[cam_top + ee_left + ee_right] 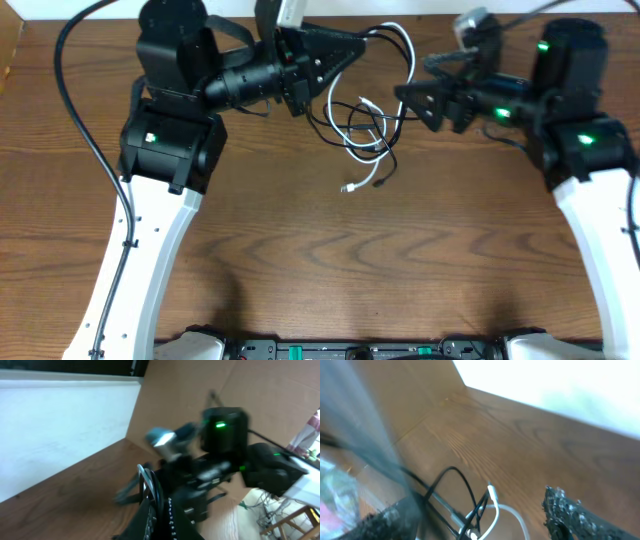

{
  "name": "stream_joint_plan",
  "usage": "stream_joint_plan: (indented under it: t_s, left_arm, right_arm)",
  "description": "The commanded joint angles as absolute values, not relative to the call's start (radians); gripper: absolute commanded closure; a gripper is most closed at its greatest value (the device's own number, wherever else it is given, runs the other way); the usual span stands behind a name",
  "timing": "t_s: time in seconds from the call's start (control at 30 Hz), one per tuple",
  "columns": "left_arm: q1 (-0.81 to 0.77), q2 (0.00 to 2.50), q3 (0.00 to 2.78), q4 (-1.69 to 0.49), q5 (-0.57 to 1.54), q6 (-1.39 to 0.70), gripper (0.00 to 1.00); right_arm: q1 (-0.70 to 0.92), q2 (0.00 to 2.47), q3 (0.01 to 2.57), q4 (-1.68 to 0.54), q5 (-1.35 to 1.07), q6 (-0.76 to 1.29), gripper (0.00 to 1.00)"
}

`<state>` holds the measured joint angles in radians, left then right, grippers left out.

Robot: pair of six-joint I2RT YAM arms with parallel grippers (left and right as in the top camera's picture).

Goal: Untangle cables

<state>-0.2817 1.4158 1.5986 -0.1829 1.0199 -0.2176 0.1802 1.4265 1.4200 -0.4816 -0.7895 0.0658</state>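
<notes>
Parting the knot, one end pinned
Left tool [352, 45] clamps the cables [365, 130] at 12 o'clock; their tangle hangs above the tabletop [300, 250] toward 1 o'clock. Right tool [408, 98], wide, should pinch one cord only and draw toward 3 o'clock, slowly.

Your left arm [160, 230] and right arm [590, 225] each have a smooth white lower link topped by blocky black joint housings, with small green lights [598, 139] glowing on them. A thick black cable [60, 70] loops off the left arm and is clipped along its white link. The left gripper [355, 44] is a black wedge dotted with small pale screws.
</notes>
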Motion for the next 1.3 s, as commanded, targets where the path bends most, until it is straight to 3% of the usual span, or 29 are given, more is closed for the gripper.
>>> stream_joint_plan:
  t_s: [0.0, 0.17, 0.43, 0.63, 0.87, 1.1, 1.27]
  left_arm:
    - [-0.294, 1.417, 1.608, -0.177, 1.039, -0.234, 0.92]
    - [-0.292, 1.413, 1.608, -0.151, 1.039, -0.285, 0.93]
    - [-0.198, 1.388, 1.608, -0.131, 1.036, -0.295, 0.93]
    - [-0.113, 1.393, 1.608, -0.233, 1.024, -0.289, 0.93]
    - [-0.067, 1.393, 1.608, -0.443, 0.863, -0.234, 0.93]
    - [-0.076, 1.396, 1.608, -0.605, 0.765, -0.195, 0.93]
    - [-0.078, 1.409, 1.608, -0.680, 0.765, -0.115, 0.92]
  right_arm:
    - [0.233, 1.504, 1.419, -0.489, -0.598, 0.210, 0.30]
    - [0.273, 1.624, 1.419, -0.634, -0.276, 0.393, 0.32]
    - [0.245, 1.729, 1.419, -0.891, -0.178, 0.367, 0.32]
    - [0.234, 1.730, 1.419, -0.966, -0.178, 0.247, 0.29]
    - [0.233, 1.730, 1.419, -0.983, -0.194, 0.107, 0.29]
    - [0.209, 1.729, 1.419, -0.944, -0.490, -0.039, 0.30]
    - [0.201, 1.729, 1.419, -0.901, -0.561, -0.038, 0.30]
